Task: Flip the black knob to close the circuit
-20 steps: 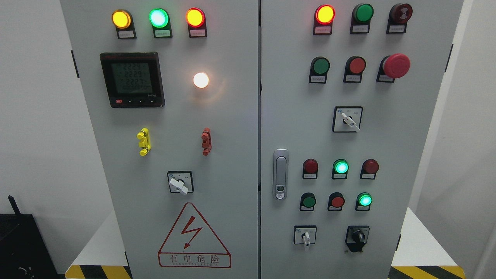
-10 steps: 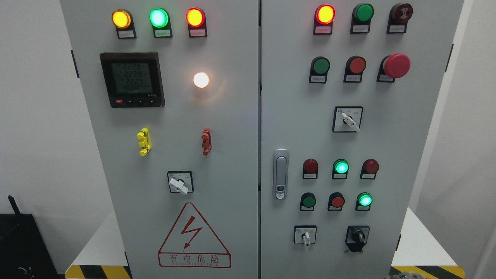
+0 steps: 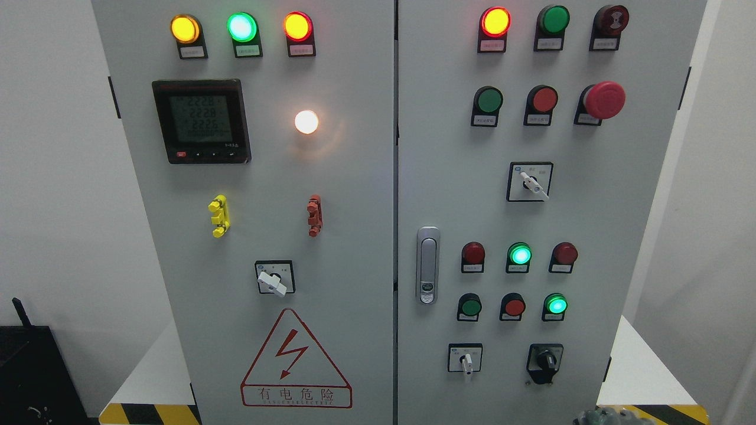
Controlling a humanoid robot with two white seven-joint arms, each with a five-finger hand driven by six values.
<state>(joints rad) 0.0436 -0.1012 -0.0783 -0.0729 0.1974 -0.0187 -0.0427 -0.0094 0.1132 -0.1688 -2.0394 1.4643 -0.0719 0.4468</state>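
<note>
The black knob (image 3: pixel 544 359) is sitting at the lower right of the right door (image 3: pixel 626 195), low on the panel. Its grip is standing about upright, long axis running top to bottom, on a black base. Left of it a white switch (image 3: pixel 466 361) is pointing down. Above the two, a row of green (image 3: pixel 471 307), red (image 3: pixel 514 307) and lit green (image 3: pixel 556 304) buttons is lining up, and over that a row of lamps, the middle lamp (image 3: pixel 520 254) glowing green. A door handle (image 3: pixel 427 265) is standing at the left edge of this door, well apart from the knob. Higher up, a red mushroom button (image 3: pixel 605 100) is sticking out.

Nothing is covering the knob. A grey part of a hand (image 3: pixel 603 418) is just showing at the bottom edge, right of the middle and below the knob, apart from it. Whether its fingers are released or clenched I cannot tell, nor which arm it belongs to.

On the left door a meter (image 3: pixel 202 121) is glowing.
</note>
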